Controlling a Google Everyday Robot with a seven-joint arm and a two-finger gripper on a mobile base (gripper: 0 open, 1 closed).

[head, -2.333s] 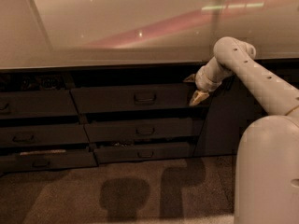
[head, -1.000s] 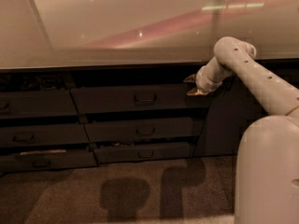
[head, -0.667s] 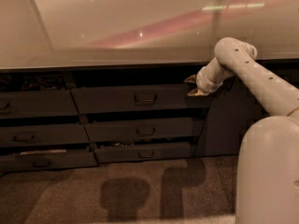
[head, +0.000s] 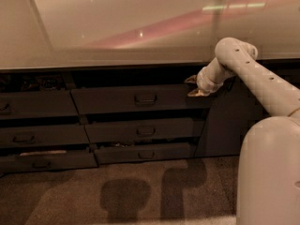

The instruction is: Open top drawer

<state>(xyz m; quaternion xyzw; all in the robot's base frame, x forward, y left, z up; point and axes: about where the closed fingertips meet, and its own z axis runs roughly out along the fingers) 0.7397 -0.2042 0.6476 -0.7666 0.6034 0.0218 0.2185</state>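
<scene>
Gripper (head: pixel 192 86) hangs at the right end of the top drawer (head: pixel 112 100) with fingers spread, and we reckon it's lining up on the loop handle (head: pixel 145 98) at its nine o'clock, ready to clamp and pull.

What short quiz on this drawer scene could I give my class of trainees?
1. True or false: the gripper grips the handle of the top drawer.
2. How many drawer fronts does the top drawer's stack hold? A two, B three, C five.
3. Fill in: in the picture, the gripper is by the top drawer's ___ end.
Key: 1 false, it is apart from the handle; 2 B; 3 right.
</scene>
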